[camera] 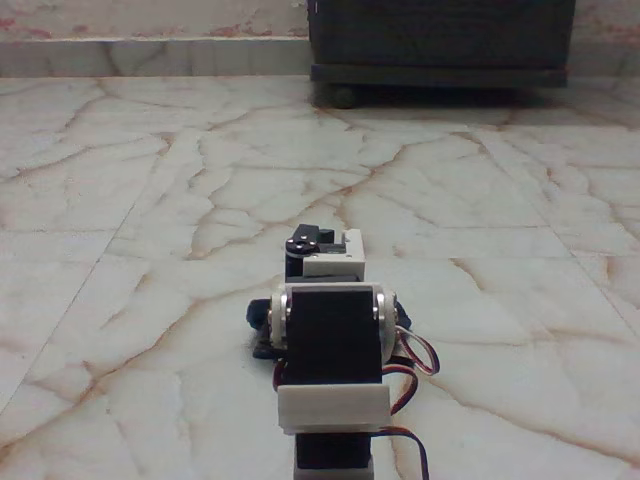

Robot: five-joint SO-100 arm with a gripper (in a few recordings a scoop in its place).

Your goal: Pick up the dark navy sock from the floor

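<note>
The sock (258, 320) looked soft, light and limp, likely to sag and bunch when lifted; a pinch across a raised fold would probably hold best; in the fixed view it lay on the floor (150, 200) at lower centre of the frame, a dark navy sliver peeking out left of the arm's servo block (330, 335), which hid the rest; the pincer (320, 250) reached just above and right of it; whether released or clenched, I could not tell.

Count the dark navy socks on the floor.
1. The sock lies on the floor, peeking out left of the arm, which covers most of it; another could hide behind.
</note>
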